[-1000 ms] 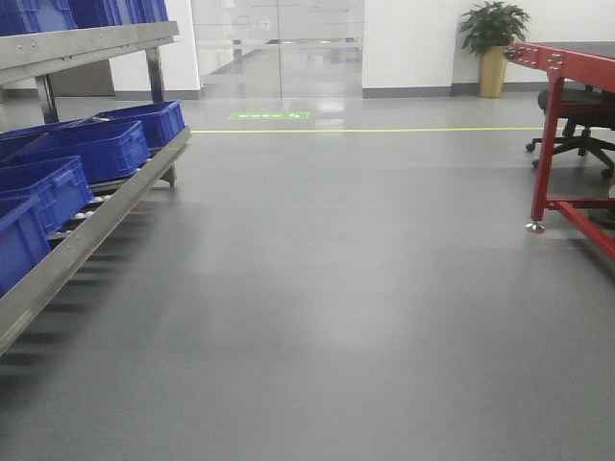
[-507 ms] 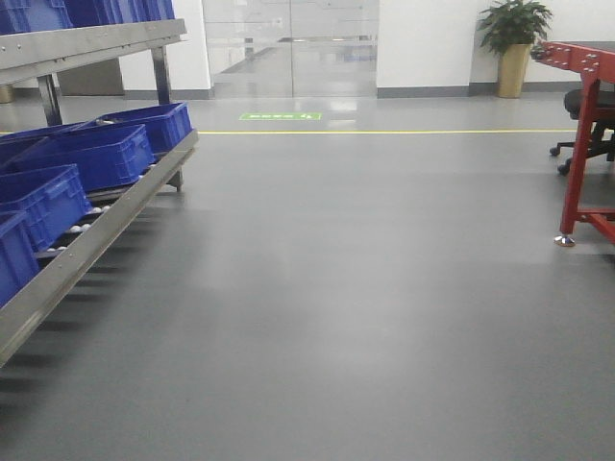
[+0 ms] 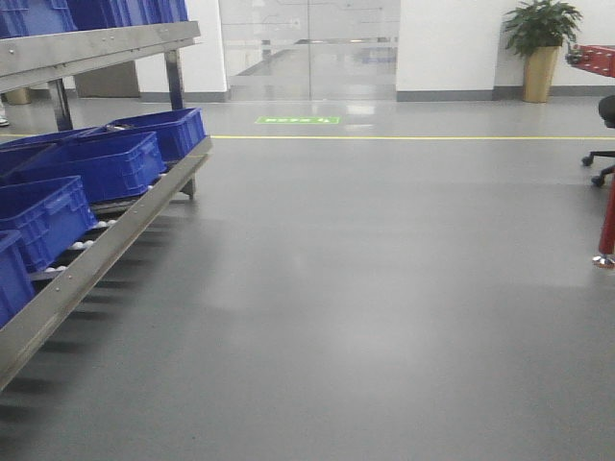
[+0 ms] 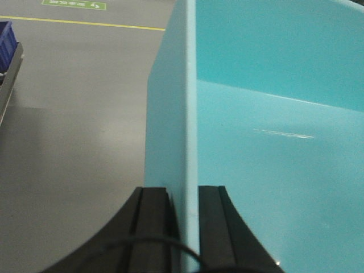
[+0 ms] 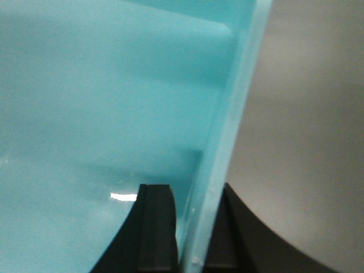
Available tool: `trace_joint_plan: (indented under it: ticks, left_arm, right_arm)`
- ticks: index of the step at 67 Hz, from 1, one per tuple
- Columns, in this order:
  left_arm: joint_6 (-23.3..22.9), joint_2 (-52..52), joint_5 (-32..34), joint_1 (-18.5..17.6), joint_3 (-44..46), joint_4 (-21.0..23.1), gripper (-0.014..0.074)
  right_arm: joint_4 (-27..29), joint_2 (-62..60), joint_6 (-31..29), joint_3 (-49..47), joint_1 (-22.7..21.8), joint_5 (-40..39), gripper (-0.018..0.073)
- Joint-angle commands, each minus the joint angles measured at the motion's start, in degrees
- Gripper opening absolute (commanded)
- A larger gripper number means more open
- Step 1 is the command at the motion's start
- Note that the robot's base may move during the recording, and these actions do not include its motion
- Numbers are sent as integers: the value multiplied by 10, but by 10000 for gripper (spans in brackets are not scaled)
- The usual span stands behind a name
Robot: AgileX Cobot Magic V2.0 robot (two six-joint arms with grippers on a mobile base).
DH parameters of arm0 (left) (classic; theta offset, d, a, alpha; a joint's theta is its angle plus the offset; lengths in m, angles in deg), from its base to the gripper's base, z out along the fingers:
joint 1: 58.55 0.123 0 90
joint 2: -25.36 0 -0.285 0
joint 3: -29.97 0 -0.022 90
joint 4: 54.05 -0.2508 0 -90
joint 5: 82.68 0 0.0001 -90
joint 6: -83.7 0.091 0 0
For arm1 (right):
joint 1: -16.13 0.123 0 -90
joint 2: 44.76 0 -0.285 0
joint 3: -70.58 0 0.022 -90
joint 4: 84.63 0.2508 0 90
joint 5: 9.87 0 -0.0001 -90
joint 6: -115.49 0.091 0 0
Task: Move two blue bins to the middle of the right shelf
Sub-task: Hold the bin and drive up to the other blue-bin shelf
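Observation:
A pale light-blue bin [image 4: 273,142] fills the left wrist view. My left gripper [image 4: 182,190] is shut on its upright side wall, one finger outside and one inside. In the right wrist view a pale blue bin [image 5: 85,85] shows the same way, with my right gripper [image 5: 196,190] shut on its wall at the rim. Only one bin interior shows in each view, and I cannot tell whether a second bin is nested below. The bin hangs above the grey floor [image 4: 74,114]. I cannot tell whether the rack [image 3: 106,245] at the left is the right shelf middle.
The left rack has a steel front rail, white rollers and several dark blue bins [image 3: 96,163], with an upper level [image 3: 96,43] above. A red table leg [image 3: 606,230], an office chair [image 3: 603,154] and a potted plant [image 3: 541,48] stand at the right. A yellow floor line [image 3: 404,137] crosses ahead.
The front view has swung left: the rack and plant have shifted right in the frame, and the red table has slid almost out at the right edge.

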Motion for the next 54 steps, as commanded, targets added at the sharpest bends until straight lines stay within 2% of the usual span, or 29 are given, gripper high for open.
trace_joint_plan:
  ticks: [1, 28, 54]
  left_arm:
    - [-14, 7, 45, -2, 8, 30, -111]
    - [-14, -40, 53, -2, 8, 30, -111]
    - [-14, -100, 98, -2, 8, 29, -111]
  right_arm:
    - [7, -7, -20, -7, 0, -13, -154]
    - [7, -7, -20, -7, 0, -13, -154]
    - [7, -7, -20, -7, 0, -13, -154]
